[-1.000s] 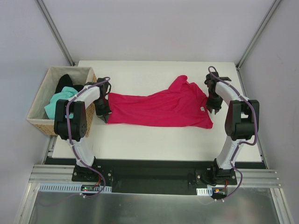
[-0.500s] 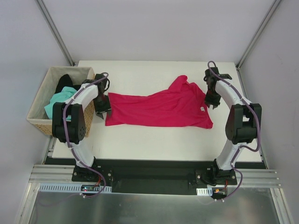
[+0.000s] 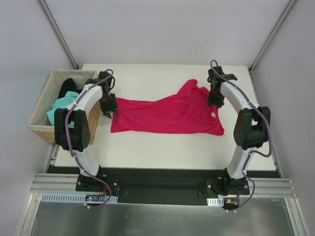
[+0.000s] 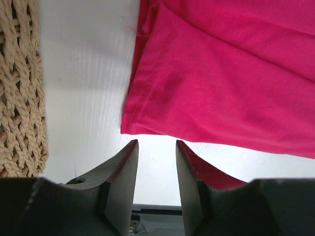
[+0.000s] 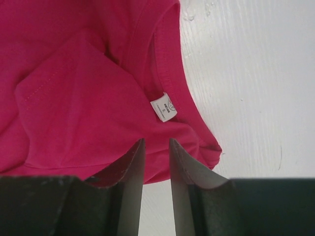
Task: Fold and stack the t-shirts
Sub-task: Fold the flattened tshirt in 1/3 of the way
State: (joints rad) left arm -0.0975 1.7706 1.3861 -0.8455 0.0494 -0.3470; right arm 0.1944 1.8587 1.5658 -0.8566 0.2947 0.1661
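A crimson t-shirt (image 3: pixel 167 114) lies folded lengthwise across the table, its hem to the left and its collar to the right. In the left wrist view its hem corner (image 4: pixel 147 118) lies just ahead of my left gripper (image 4: pixel 156 147), which is open and empty over bare table. From above, the left gripper (image 3: pixel 110 108) sits at the shirt's left edge. My right gripper (image 5: pixel 156 145) hovers over the collar, near the white label (image 5: pixel 164 106), jaws narrowly open with nothing between them. In the top view the right gripper (image 3: pixel 212 101) is at the shirt's far right part.
A tan wicker basket (image 3: pixel 40 123) stands at the table's left edge, close to my left arm; its weave (image 4: pixel 19 88) fills the left wrist view's left side. It holds a teal t-shirt (image 3: pixel 60 109) and a black t-shirt (image 3: pixel 68 87). White table (image 3: pixel 147 142) surrounds the crimson shirt.
My left gripper has opened and moved from the shirt's near left corner toward the far side. The right gripper has moved farther back and left along the collar.
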